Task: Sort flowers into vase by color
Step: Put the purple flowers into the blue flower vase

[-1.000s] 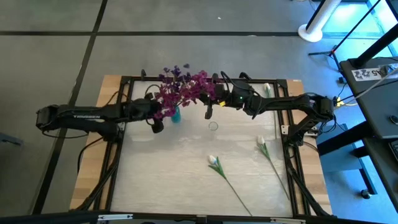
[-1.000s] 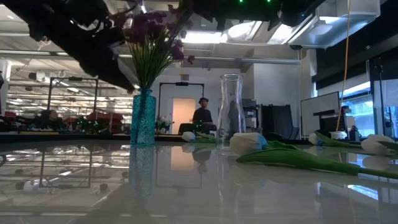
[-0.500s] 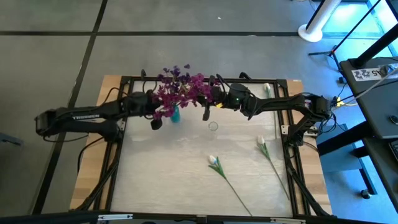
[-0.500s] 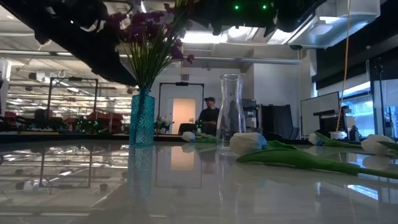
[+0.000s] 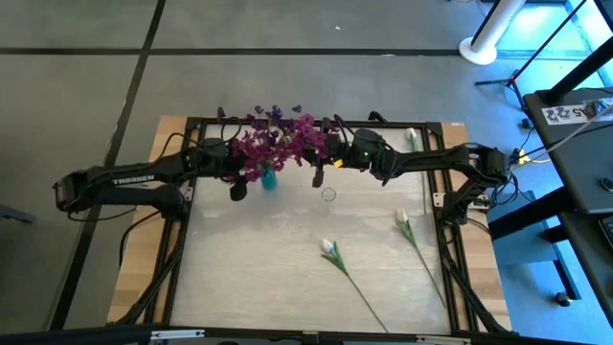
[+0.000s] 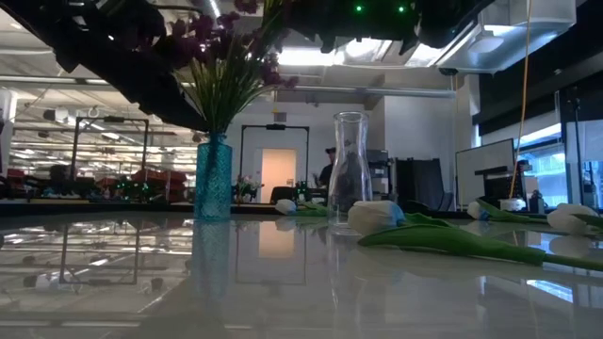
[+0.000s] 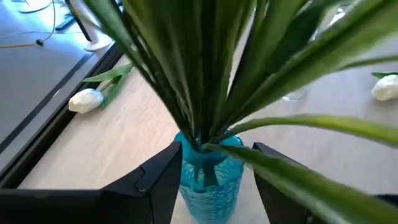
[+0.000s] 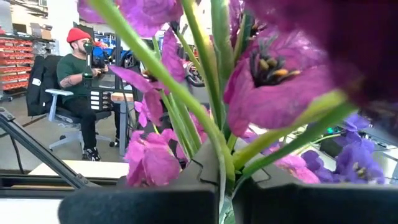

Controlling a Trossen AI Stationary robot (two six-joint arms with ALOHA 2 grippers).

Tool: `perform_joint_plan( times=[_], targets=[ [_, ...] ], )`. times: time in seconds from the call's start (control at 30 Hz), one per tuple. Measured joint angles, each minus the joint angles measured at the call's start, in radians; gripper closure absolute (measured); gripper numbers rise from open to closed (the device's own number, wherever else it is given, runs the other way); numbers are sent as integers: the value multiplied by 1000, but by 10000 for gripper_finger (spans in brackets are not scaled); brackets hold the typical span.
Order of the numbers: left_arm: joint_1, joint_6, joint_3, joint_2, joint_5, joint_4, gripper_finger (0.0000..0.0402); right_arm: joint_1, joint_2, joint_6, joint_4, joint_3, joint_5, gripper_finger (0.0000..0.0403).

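Note:
A blue glass vase (image 5: 269, 178) (image 6: 213, 179) stands on its base toward the table's far side, with a bunch of purple flowers (image 5: 278, 139) in it. My left gripper (image 7: 214, 165) (image 5: 247, 174) is open; its fingers stand on either side of the vase's mouth (image 7: 208, 146) and the green stems. Whether they touch it, I cannot tell. My right gripper (image 8: 228, 186) (image 5: 326, 153) reaches into the bunch from the right and is shut on purple flower stems. An empty clear vase (image 5: 329, 195) (image 6: 350, 169) stands to the right of the blue one. My right gripper pinches green stems of the purple flowers (image 8: 219, 163) between its two fingers. It comes roughly level from the table's right. The stems rise out from between the fingers, with blossoms (image 8: 267, 68) close in front of the camera. Their lower ends are hidden by the fingers.
Three white tulips lie flat on the table: one in the middle (image 5: 330, 249) (image 6: 377, 217), one to the right (image 5: 402, 218), one at the far edge (image 5: 412, 139) (image 7: 87, 99). The table's near half has free room. A person sits beyond the table (image 8: 78, 81).
The purple bunch has shifted a little toward the table's left and leans differently. The blue vase has slid slightly left with it. My left gripper has stayed nearly in place. A person in the room behind has walked to the right.

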Motion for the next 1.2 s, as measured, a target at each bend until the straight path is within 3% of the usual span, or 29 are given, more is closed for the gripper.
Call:
perform_joint_plan(
  times=[0.97, 1.2],
  targets=[
    [26, 32, 0, 186, 71, 166, 211, 8, -1, 121, -9, 1, 127, 394],
    [26, 23, -86, 184, 77, 315, 211, 8, -37, 145, -37, 2, 181, 394]
  ],
)
